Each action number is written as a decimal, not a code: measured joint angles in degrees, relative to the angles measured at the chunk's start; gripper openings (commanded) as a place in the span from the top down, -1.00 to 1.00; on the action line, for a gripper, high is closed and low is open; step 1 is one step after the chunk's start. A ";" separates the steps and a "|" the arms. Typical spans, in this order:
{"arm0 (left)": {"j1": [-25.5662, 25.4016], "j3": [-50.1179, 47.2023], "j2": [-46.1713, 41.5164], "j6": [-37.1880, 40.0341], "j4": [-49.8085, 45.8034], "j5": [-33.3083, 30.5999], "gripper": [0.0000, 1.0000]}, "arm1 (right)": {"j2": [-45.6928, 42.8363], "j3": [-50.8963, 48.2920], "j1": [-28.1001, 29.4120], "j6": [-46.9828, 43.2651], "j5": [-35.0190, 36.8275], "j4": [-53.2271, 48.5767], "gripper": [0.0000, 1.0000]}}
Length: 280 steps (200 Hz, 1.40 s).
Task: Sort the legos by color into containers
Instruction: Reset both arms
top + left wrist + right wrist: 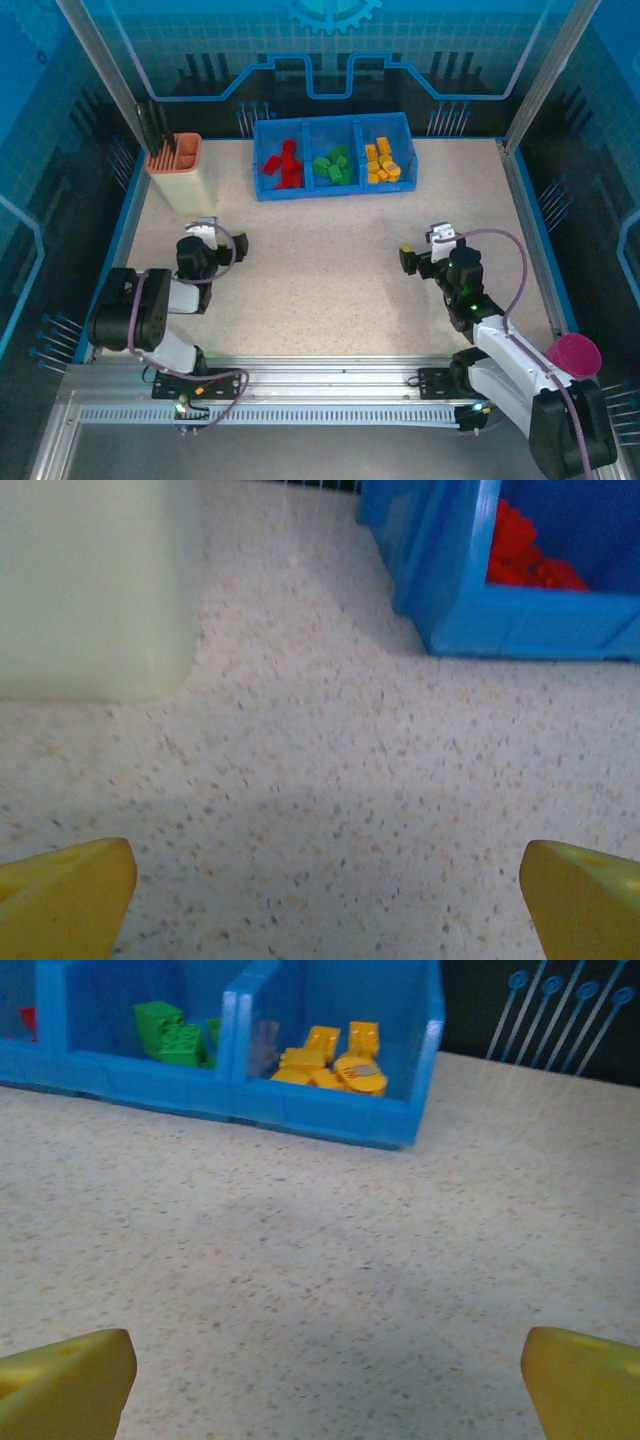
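Pink cup: nearest of all, well short of the blue bin and off toward its right end, by the right arm's base.
Left gripper: near side of the bin, off its left end; fingers spread as wide as they go, nothing between them.
Right gripper: near side of the bin, facing its right end; jaws wide apart as well, holding nothing.
Step in hand: judged to be the closing check, since every brick I can see already lies inside the bin. To do it well, keep both arms low and back from the bin wall, look along the near side of the bin for a stray, and leave the piles alone.
Table: pale speckled top, flat and matte, bare between grippers and bin.
Peach holder: just left of the bin, apart from it.
Red legos: left compartment.
Green legos: middle compartment.
Orange-yellow legos: right compartment.
Enclosure: blue translucent panels in metal framing behind the bin.
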 measured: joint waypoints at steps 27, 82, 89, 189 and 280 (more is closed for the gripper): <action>0.00 2.67 0.09 -0.02 -0.57 -0.02 -0.99 | 2.10 -2.14 -0.50 -1.31 2.78 6.19 -1.00; -0.17 3.89 0.07 0.04 -0.61 0.02 -0.99 | 19.39 -2.43 -5.16 -2.86 2.58 23.04 -1.00; -0.20 3.91 0.07 0.04 -0.61 0.00 -0.99 | 22.34 -2.64 -5.68 -2.64 2.29 26.14 -0.99; -0.44 4.26 0.07 0.26 -1.07 0.00 -0.99 | 39.36 6.93 -7.48 -1.79 -5.01 34.12 -1.00; -0.61 4.28 0.07 0.39 -1.11 0.00 -0.99 | 39.36 7.98 -8.46 -0.92 -5.11 30.71 -0.99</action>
